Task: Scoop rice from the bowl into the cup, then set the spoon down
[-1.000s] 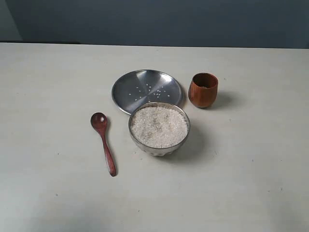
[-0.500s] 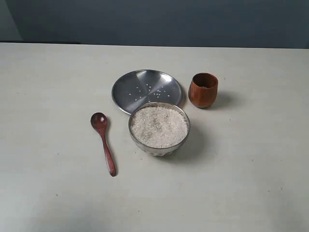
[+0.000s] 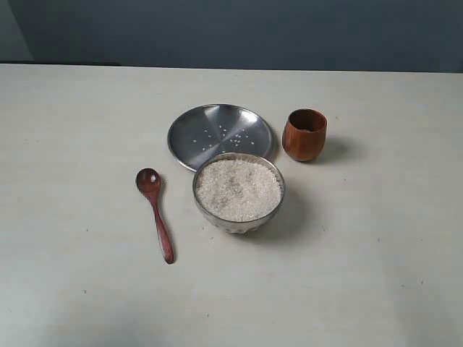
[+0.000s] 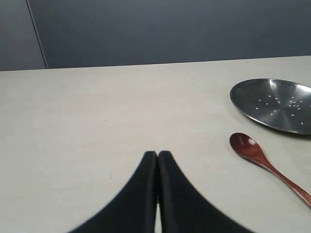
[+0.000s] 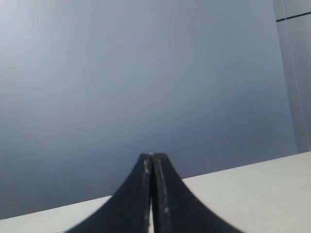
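Note:
A shiny steel bowl (image 3: 272, 210) stands mid-table, filled with a pale mound of rice (image 3: 238, 189). Behind it to the right stands the small reddish-brown wooden cup (image 3: 304, 134). The dark wooden spoon (image 3: 155, 214) lies flat left of the bowl, head away from the front edge; it also shows in the left wrist view as the spoon (image 4: 262, 161). My left gripper (image 4: 158, 154) is shut and holds nothing, well apart from the spoon. My right gripper (image 5: 152, 156) is shut too, facing the dark wall. Neither gripper appears in the exterior view.
A flat steel plate (image 3: 221, 134) with a few stray grains lies just behind the bowl, touching or nearly touching it; the plate (image 4: 274, 104) also shows in the left wrist view. The pale table (image 3: 376, 275) ends at a dark wall at the back.

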{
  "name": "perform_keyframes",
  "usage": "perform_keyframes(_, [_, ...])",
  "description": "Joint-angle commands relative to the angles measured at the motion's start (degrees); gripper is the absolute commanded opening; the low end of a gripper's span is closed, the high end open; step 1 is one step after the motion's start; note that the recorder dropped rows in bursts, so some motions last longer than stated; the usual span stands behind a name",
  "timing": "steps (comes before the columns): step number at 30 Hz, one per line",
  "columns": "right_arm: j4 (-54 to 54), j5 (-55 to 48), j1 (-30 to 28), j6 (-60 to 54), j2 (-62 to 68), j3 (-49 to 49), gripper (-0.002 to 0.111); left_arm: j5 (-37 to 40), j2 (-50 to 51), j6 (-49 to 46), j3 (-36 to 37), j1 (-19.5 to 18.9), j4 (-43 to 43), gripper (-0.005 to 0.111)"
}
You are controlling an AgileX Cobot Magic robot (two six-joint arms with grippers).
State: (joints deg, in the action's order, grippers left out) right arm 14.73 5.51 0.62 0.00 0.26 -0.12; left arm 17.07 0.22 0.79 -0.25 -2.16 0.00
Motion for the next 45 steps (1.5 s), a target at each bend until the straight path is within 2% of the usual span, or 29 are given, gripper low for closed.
perform_keyframes(1, [1.3, 1.5, -0.2, 0.0, -0.3, 0.1, 0.000, -0.7, -0.2, 0.3, 0.3, -0.1, 0.0, 0.000])
perform_keyframes(8, [1.4, 0.6, -0.1, 0.0, -0.3, 0.1, 0.000, -0.7, -0.2, 0.3, 0.3, -0.1, 0.0, 0.000])
perform_keyframes(17, [9.5, -1.4, 0.0, 0.0, -0.3, 0.1, 0.000, -0.7, -0.2, 0.3, 0.3, -0.1, 0.0, 0.000])
perform_keyframes(24, [10.6, -7.6, 0.0, 0.0, -0.3, 0.1, 0.000, -0.7, -0.2, 0.3, 0.3, -0.1, 0.0, 0.000])
perform_keyframes(32, [11.5, -7.2, 0.0, 0.0, -0.3, 0.1, 0.000, -0.8, -0.2, 0.3, 0.3, -0.1, 0.0, 0.000])
perform_keyframes(37, [16.9, -5.5, 0.0, 2.1, -0.3, -1.1, 0.000, -3.6, -0.2, 0.3, 0.3, -0.1, -0.5, 0.000])
perform_keyframes(42, [16.2, -14.4, 0.0, 1.7, -0.3, -9.4, 0.000, -9.7, -0.2, 0.7, 0.3, -0.1, -10.5, 0.000])
perform_keyframes(45, [16.2, -17.7, 0.0, 0.6, 2.0, -13.2, 0.000, -14.7, -0.2, 0.7, 0.3, -0.1, -22.9, 0.000])
